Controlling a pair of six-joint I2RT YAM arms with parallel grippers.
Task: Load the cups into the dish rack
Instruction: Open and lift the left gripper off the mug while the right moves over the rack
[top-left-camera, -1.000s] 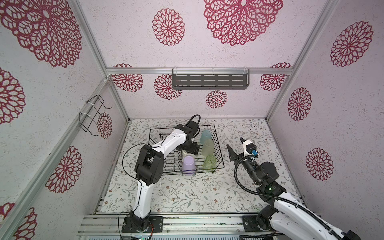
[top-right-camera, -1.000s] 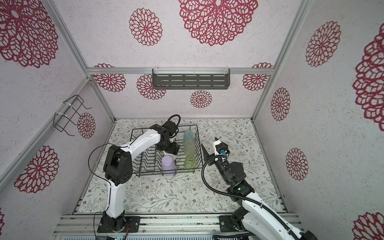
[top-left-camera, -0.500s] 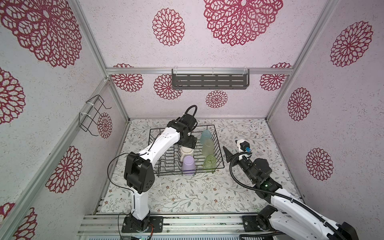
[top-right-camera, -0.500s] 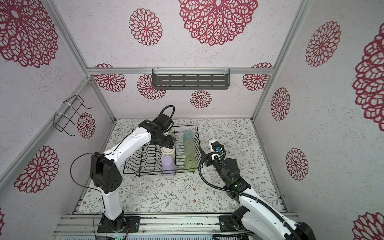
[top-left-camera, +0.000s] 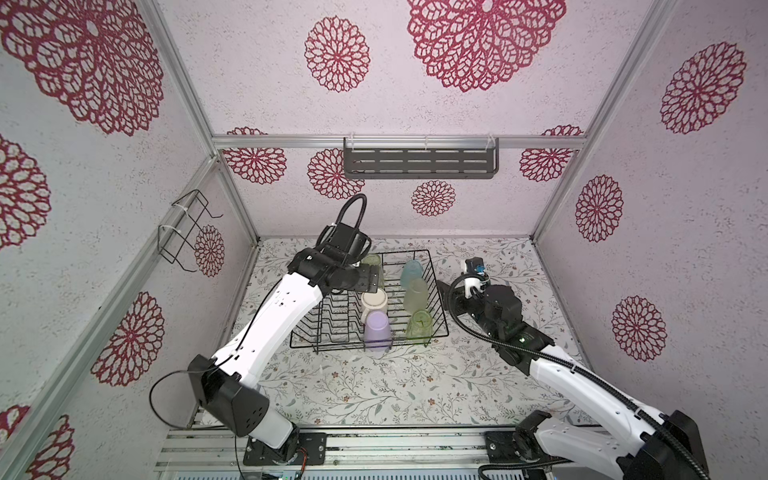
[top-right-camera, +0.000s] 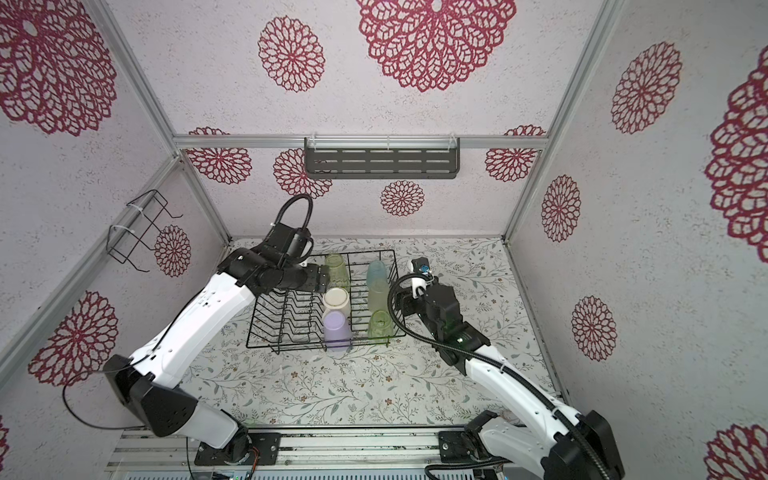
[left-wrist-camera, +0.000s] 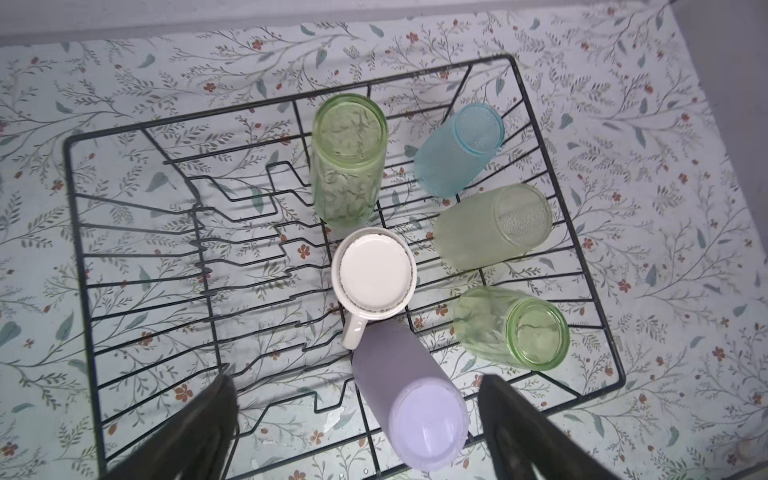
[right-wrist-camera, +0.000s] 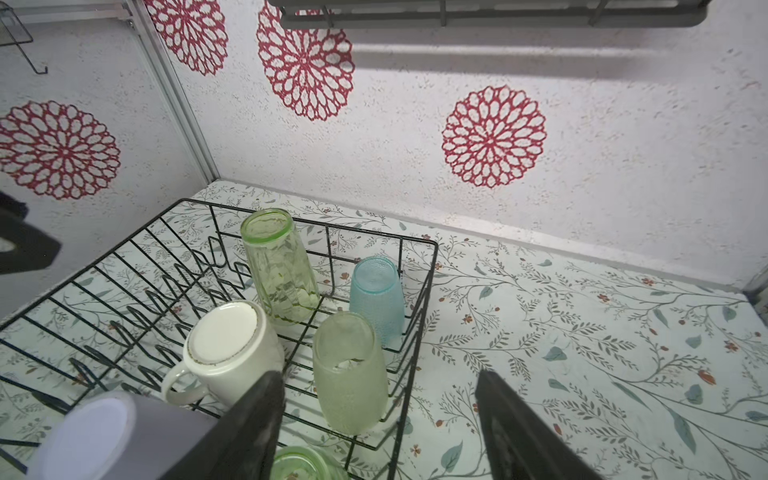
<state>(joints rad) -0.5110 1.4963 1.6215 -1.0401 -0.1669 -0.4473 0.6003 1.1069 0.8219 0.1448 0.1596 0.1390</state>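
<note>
Rack: one side crowded, one open
Six upturned cups (left-wrist-camera: 374, 274) pack the rack's (left-wrist-camera: 84, 291) right half; its left half holds only low wire dividers (left-wrist-camera: 199, 249), with the left arm (top-left-camera: 286, 307) overhead. The table (top-left-camera: 374, 390) in front lies bare.

On the floral-papered counter (top-left-camera: 374, 386) sits the large black wire dish rack (top-left-camera: 324, 328), with all six cups in its right half. Back to front, the left row runs rear clear-green glass (top-left-camera: 372, 261), cream mug (top-left-camera: 375, 300), lilac opaque tumbler (top-left-camera: 377, 330). The right row runs light-blue translucent cup (top-left-camera: 411, 269), frosted pale-green tumbler (top-left-camera: 415, 296), front clear-green glass (top-left-camera: 419, 327).
</note>
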